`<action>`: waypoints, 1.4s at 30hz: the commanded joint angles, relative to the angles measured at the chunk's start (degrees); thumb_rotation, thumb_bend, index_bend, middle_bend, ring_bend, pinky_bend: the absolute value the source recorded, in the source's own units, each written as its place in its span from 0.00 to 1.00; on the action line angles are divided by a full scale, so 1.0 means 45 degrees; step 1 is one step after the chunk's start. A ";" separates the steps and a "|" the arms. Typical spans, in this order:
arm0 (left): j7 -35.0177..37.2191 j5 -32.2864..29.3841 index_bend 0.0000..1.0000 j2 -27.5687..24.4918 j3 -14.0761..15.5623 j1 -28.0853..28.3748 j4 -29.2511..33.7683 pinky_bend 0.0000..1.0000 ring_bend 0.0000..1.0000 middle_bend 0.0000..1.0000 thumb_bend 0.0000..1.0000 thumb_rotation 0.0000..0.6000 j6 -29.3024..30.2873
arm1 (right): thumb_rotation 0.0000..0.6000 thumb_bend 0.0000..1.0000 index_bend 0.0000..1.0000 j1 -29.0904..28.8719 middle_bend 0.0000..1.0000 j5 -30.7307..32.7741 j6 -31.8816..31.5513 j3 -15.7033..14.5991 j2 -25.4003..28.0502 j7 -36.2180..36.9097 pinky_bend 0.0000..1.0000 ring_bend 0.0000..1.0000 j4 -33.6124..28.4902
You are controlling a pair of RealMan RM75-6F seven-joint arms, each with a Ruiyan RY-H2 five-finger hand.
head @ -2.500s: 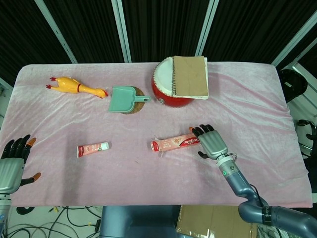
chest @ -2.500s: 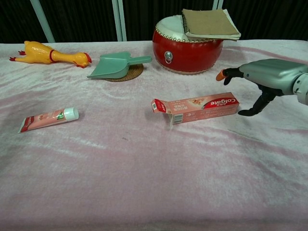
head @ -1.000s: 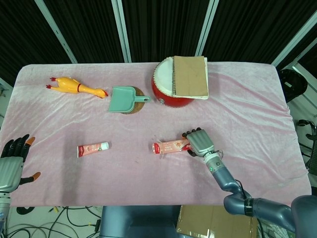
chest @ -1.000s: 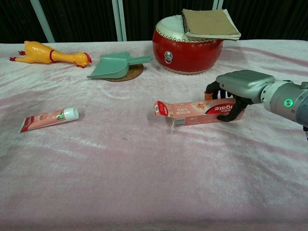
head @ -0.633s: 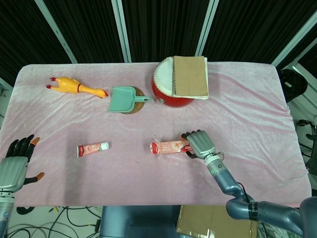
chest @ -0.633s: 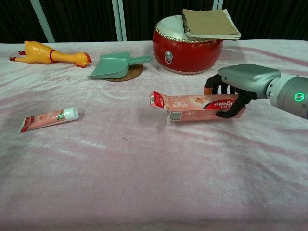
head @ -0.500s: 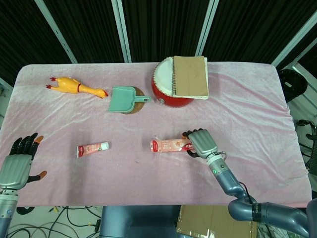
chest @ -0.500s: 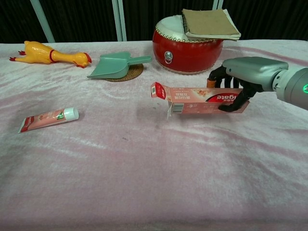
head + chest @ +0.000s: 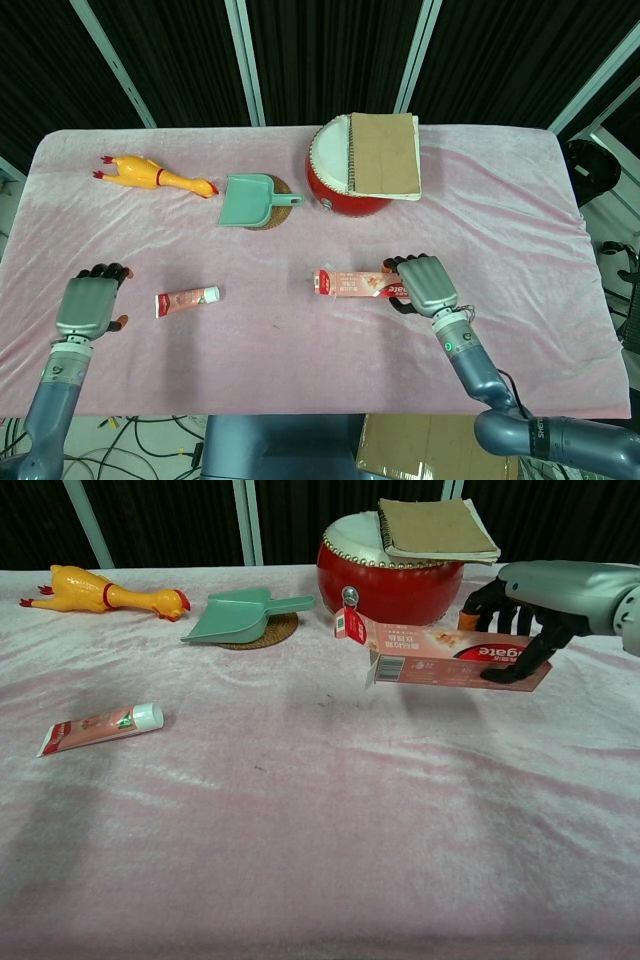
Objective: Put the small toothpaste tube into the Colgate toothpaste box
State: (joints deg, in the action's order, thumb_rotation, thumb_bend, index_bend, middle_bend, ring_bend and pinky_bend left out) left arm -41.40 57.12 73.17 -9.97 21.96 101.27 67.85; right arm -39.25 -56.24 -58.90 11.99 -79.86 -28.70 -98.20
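Observation:
The small toothpaste tube (image 9: pixel 186 299) (image 9: pixel 98 727) lies flat on the pink cloth at the left, its white cap pointing right. My right hand (image 9: pixel 428 285) (image 9: pixel 545 595) grips the Colgate toothpaste box (image 9: pixel 355 284) (image 9: pixel 450 654) by its right end and holds it above the cloth, level, its open flaps facing left. My left hand (image 9: pixel 88 304) hovers over the cloth just left of the tube, fingers apart, holding nothing; the chest view does not show it.
A red drum (image 9: pixel 340 178) with a brown notebook (image 9: pixel 384 155) on top stands at the back centre. Left of it a green dustpan (image 9: pixel 248 199) rests on a woven mat, and a yellow rubber chicken (image 9: pixel 152 175) lies at the back left.
My right hand closed on the box and lifted it off the cloth, carrying it up and a little right. My left hand came in from the left edge toward the tube.

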 commanded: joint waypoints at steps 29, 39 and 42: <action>-0.0117 -0.3306 0.37 0.3471 -0.0014 0.2248 -0.2369 0.33 0.22 0.29 0.32 1.00 -0.0986 | 1.00 0.35 0.53 -0.0014 0.46 -0.0199 -0.0196 -0.0422 0.0128 0.0440 0.41 0.41 0.0139; 0.0219 -0.3340 0.38 0.3552 0.0190 0.2358 -0.2617 0.33 0.22 0.30 0.32 1.00 -0.1041 | 1.00 0.35 0.53 -0.0015 0.46 -0.0235 -0.0212 -0.0485 0.0101 0.0548 0.41 0.41 0.0294; 0.0316 -0.3327 0.38 0.3601 0.0258 0.2383 -0.2688 0.34 0.23 0.30 0.32 1.00 -0.1075 | 1.00 0.35 0.53 -0.0015 0.46 -0.0228 -0.0216 -0.0502 0.0097 0.0555 0.41 0.41 0.0319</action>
State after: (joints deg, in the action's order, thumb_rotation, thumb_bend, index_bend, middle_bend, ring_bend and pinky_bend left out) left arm -40.01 42.14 89.34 -8.84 32.67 89.21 63.04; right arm -39.31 -57.27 -59.87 9.74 -79.43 -26.20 -96.78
